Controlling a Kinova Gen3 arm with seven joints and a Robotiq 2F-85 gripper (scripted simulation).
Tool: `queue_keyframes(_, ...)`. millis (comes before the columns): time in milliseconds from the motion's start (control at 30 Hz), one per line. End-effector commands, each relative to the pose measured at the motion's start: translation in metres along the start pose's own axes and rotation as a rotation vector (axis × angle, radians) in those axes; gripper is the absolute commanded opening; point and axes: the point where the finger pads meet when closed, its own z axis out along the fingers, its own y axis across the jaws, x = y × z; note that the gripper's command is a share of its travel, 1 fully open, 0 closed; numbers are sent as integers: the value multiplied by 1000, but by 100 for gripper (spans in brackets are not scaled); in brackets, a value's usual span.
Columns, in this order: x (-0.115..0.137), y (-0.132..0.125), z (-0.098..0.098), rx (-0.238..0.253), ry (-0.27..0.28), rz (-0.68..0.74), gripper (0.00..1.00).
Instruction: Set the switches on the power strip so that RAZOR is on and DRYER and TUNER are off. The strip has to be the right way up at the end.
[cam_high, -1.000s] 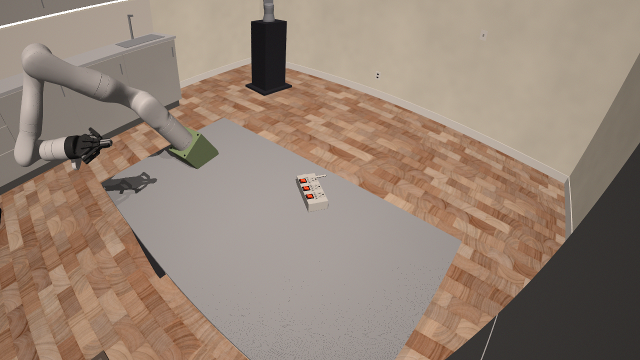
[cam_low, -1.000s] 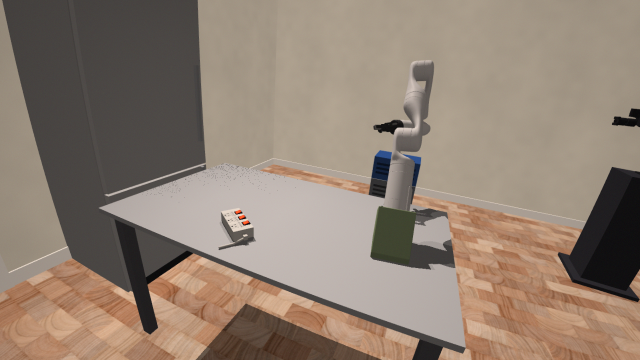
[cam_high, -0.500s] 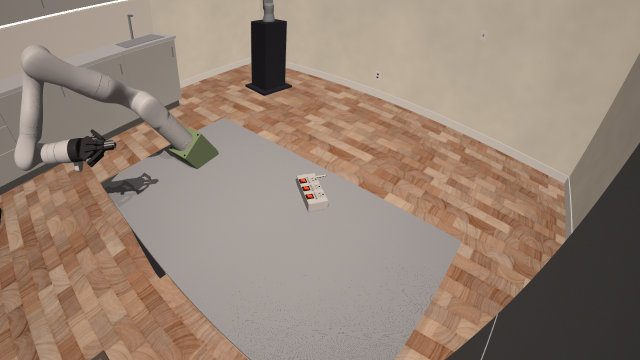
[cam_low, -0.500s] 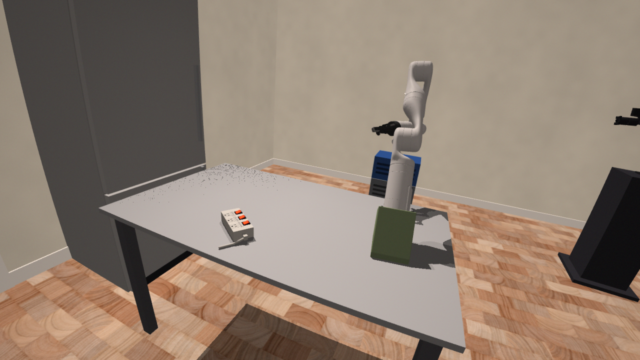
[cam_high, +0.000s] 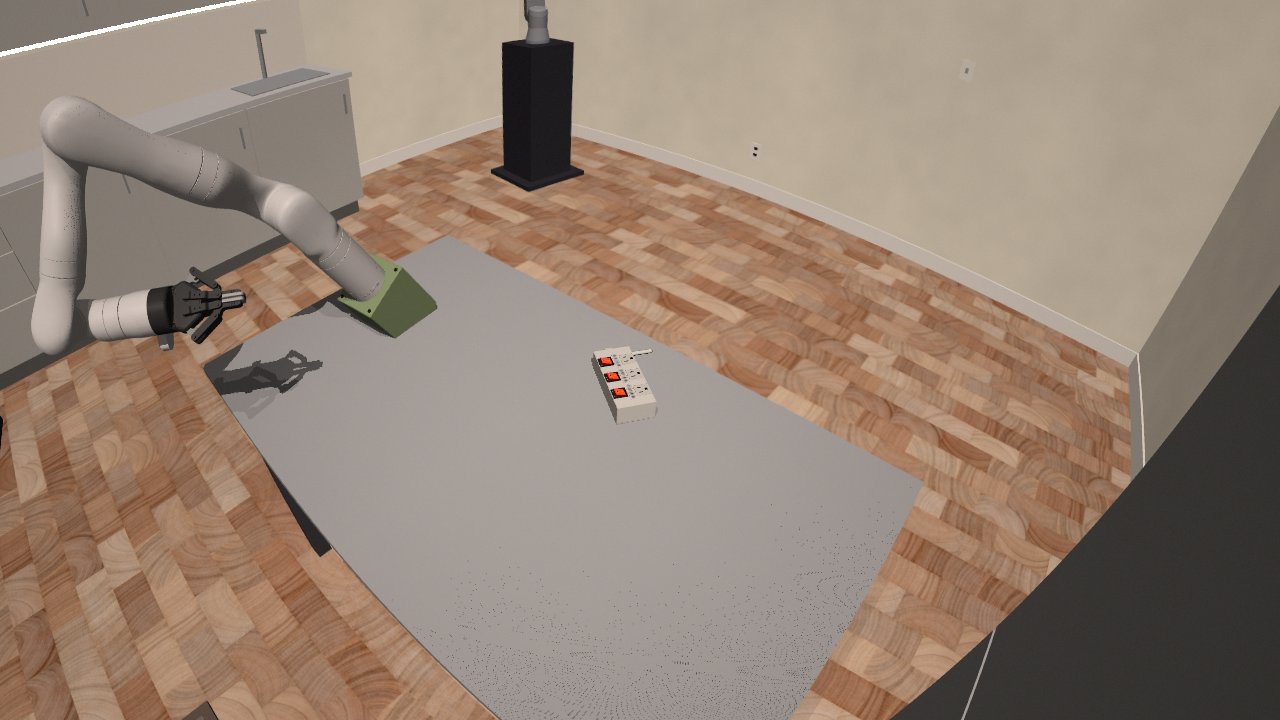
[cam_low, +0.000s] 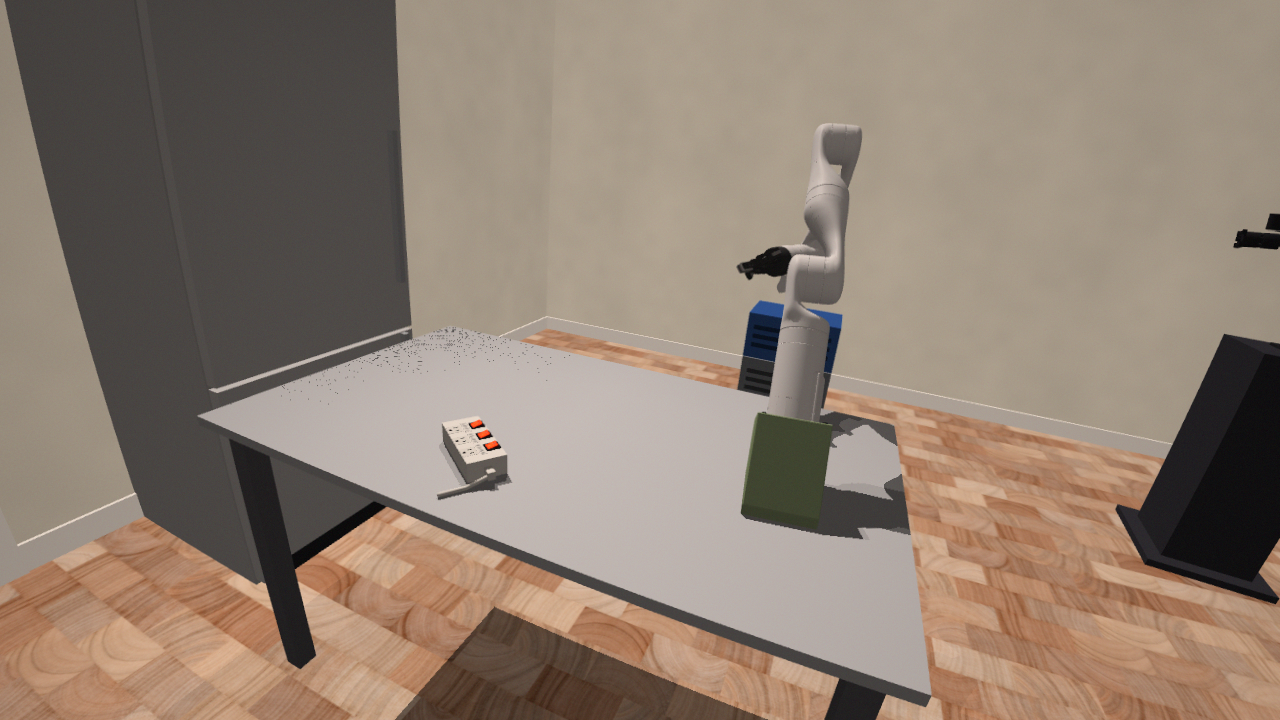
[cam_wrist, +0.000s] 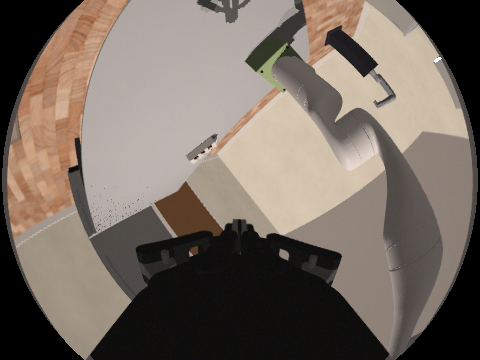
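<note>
On the grey rectangular table (cam_high: 537, 501) (cam_low: 608, 465) (cam_wrist: 150, 85) sits a white, box-shaped power strip (cam_high: 624, 386) (cam_low: 474, 450) (cam_wrist: 201, 148), its switch face turned up, so it is the right way up. In the exterior view it lies on the left part of the table, towards the near edge, well apart from the arm. Three orange-red rocker switches (cam_high: 612, 377) (cam_low: 484, 435) run in a row along one side of its top, with a row of dark-slotted sockets (cam_high: 635, 373) (cam_low: 463, 440) beside them. A short pale cord (cam_high: 641, 351) (cam_low: 465, 489) sticks out from one end and points towards the near edge in the exterior view. The lettering is too small to read, so I can't fairly say which switch is RAZOR, DRYER or TUNER, or which are on. The light-grey jointed arm (cam_high: 134, 147) (cam_low: 825, 214) (cam_wrist: 410, 200) rises from a green wedge-shaped base (cam_high: 404, 304) (cam_low: 785, 470) (cam_wrist: 265, 56) at the right of the table in the exterior view. Its black two-finger gripper (cam_high: 239, 298) (cam_low: 742, 268) (cam_wrist: 239, 227) is in the air, well apart from the strip, its fingers fully closed together with nothing held between them.
</note>
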Motion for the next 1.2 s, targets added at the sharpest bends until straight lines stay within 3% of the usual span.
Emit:
queue_keyframes(0,0,-2,4,-16,16,9,0)
queue_keyframes(467,19,-22,34,-75,206,213,0)
queue_keyframes(533,19,-22,34,-75,206,213,0)
queue_keyframes(700,26,-31,46,-81,293,292,0)
queue_keyframes(933,26,-31,46,-81,293,292,0)
queue_keyframes(1167,29,-35,51,-80,329,323,0)
